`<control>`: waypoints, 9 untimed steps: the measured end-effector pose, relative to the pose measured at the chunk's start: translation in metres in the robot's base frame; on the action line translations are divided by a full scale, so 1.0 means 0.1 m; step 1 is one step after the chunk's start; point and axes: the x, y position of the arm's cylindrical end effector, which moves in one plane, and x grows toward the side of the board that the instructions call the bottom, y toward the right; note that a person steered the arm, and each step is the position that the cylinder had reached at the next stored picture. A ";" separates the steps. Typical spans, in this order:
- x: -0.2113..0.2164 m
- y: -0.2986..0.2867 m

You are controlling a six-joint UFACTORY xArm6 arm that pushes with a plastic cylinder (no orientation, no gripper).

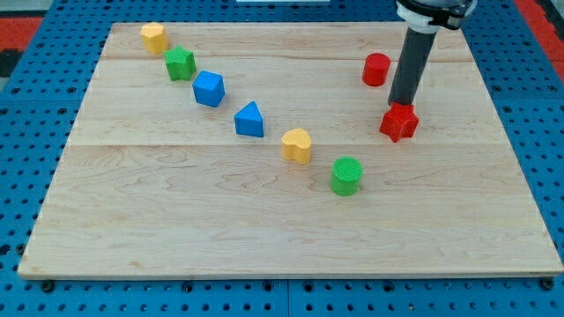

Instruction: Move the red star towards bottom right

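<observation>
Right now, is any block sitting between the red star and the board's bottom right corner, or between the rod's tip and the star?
Nothing visible blocks either. My tip sits right at the top edge of the red star-shaped block. The wooden board between the star and the view's bottom right holds no blocks. The green cylinder lies to the star's lower left, off that path.

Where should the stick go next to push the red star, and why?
Probably a short push toward the view's bottom right. My tip sits right at the upper edge of the red star, on the side facing the view's top, so pushing from there should slide it down. The wooden board looks bare that way; the green cylinder is off to the left.
</observation>
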 end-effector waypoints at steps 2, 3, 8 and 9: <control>0.24 -0.19; 0.24 -0.46; 0.45 -0.19; 0.61 -0.19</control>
